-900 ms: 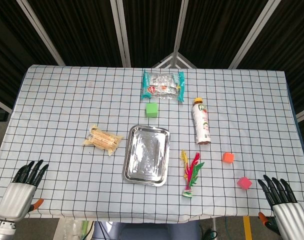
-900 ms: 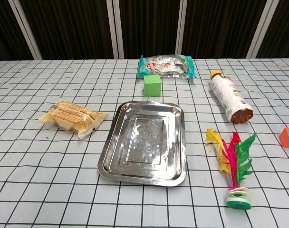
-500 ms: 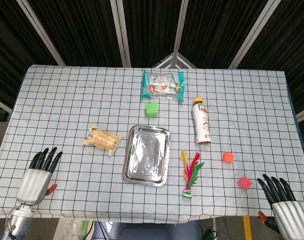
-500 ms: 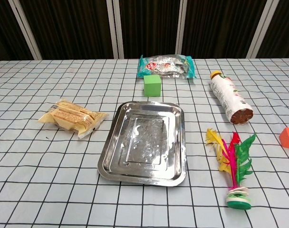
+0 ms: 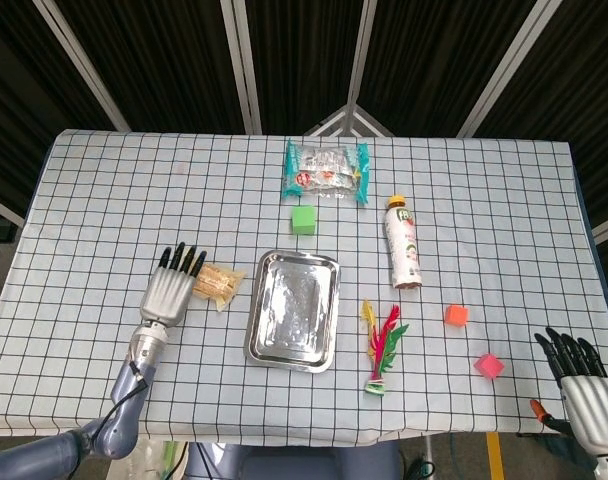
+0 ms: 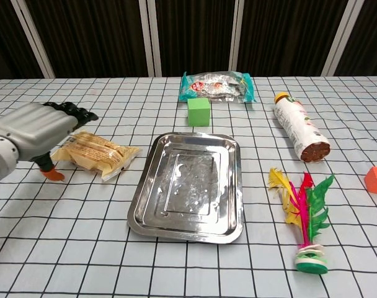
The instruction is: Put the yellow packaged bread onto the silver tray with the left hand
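left hand (image 5: 170, 291) has reached the yellow packaged bread (image 6: 97, 153), fingers spread, nothing held

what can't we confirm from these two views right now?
- Contact: the left hand covers the left end of the yellow packaged bread in both views; whether its fingers touch or grip it cannot be told.
- Right hand: only in the head view, cut by the bottom right edge; absent from the chest view.
- Label text on the bottle and the teal snack pack: too small.

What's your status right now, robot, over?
Left hand open, above the yellow packaged bread, not gripping. Right hand open, idle. Silver tray bare, path unobstructed.
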Controlling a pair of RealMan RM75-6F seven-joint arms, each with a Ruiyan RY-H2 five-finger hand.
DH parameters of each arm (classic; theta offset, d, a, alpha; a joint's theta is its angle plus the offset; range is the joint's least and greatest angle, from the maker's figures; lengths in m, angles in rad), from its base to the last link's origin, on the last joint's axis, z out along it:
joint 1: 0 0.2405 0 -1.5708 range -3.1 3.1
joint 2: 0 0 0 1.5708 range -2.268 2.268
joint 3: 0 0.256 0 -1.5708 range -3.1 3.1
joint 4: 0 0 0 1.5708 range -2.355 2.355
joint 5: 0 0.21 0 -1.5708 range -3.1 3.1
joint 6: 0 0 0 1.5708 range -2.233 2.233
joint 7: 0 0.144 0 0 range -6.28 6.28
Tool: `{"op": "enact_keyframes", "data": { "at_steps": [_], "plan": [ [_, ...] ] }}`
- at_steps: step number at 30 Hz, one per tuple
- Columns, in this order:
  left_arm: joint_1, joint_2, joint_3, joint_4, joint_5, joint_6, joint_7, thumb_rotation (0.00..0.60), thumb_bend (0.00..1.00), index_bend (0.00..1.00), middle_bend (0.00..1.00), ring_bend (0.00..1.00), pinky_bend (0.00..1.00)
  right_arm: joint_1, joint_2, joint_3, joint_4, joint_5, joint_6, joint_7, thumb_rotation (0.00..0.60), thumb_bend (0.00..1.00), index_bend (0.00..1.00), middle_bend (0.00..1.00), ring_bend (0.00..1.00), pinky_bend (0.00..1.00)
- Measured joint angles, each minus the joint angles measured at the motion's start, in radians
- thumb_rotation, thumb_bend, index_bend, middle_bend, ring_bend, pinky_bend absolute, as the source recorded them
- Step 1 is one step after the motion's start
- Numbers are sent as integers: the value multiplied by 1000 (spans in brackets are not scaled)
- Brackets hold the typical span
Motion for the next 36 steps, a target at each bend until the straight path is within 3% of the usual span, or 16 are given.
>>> {"op": "enact_keyframes", "data": {
  "at_steps": [7, 12, 17, 25, 32, 35, 36],
  "plan": [
    [-64, -63, 4, 105, -18, -5, -52, 600, 286, 229, 441, 390, 390, 4, 6, 6, 1, 22, -8, 4, 600, 306, 0, 0, 0, 0],
    [-80, -64, 15, 114, 2, 31, -126, 600, 293, 285, 507, 447, 442, 9, 5, 8, 0, 34, -17, -1, 600, 306, 0, 0, 0, 0],
    [-82, -44, 24, 65, 19, 62, -156, 600, 284, 280, 503, 459, 457, 10, 6, 5, -4, 33, -18, -3, 600, 306, 0, 0, 0, 0],
    [-113, -18, 27, -131, 41, 102, -128, 600, 268, 261, 484, 457, 456, 13, 19, 3, -4, 34, -20, 36, 600, 306, 0, 0, 0, 0],
    [-222, -132, -5, -85, -4, 68, -47, 600, 290, 292, 485, 455, 446, 16, 37, 5, 5, 33, -18, 101, 600, 306, 0, 0, 0, 0],
    [-271, -194, -23, -8, -37, 46, -16, 600, 246, 183, 372, 332, 390, 18, 48, 8, 17, 39, -19, 146, 600, 306, 0, 0, 0, 0],
    [-291, -222, -30, 30, -60, 37, 2, 600, 218, 86, 230, 192, 335, 18, 52, 8, 22, 41, -19, 160, 600, 306, 0, 0, 0, 0]
  ]
}}
